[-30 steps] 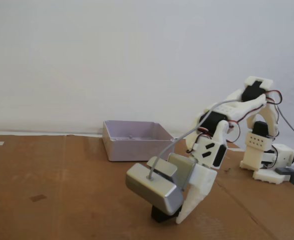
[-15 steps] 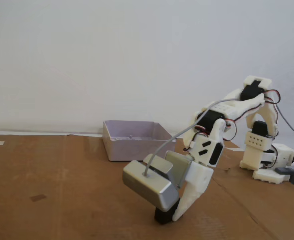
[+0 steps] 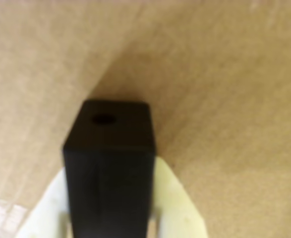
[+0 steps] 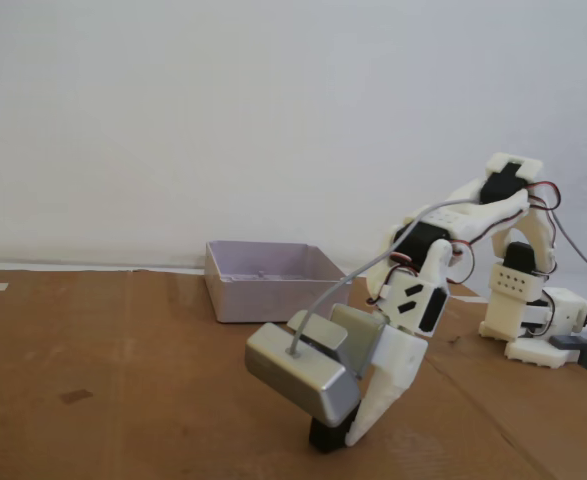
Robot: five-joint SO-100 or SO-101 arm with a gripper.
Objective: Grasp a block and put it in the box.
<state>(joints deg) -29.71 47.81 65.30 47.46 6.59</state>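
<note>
Where jaws (image 3: 110, 218) clamp it, black block (image 3: 110, 163) half hidden

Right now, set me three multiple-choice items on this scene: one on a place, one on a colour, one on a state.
1. Where is the pale lilac open-topped box in the fixed view?
A. behind the arm's tip, near the wall
B. at the front edge
C. on the arm's base

2. What colour is the square block with a round hole?
A. red
B. black
C. white

3. What are the cream fingers doing?
A. hanging apart above the box
B. closed on the block
C. pressing the wall

Key: 1 A, the box sits beyond the arm; 2 B, the wrist view shows it black; 3 B, a finger flanks each side of the block.
</note>
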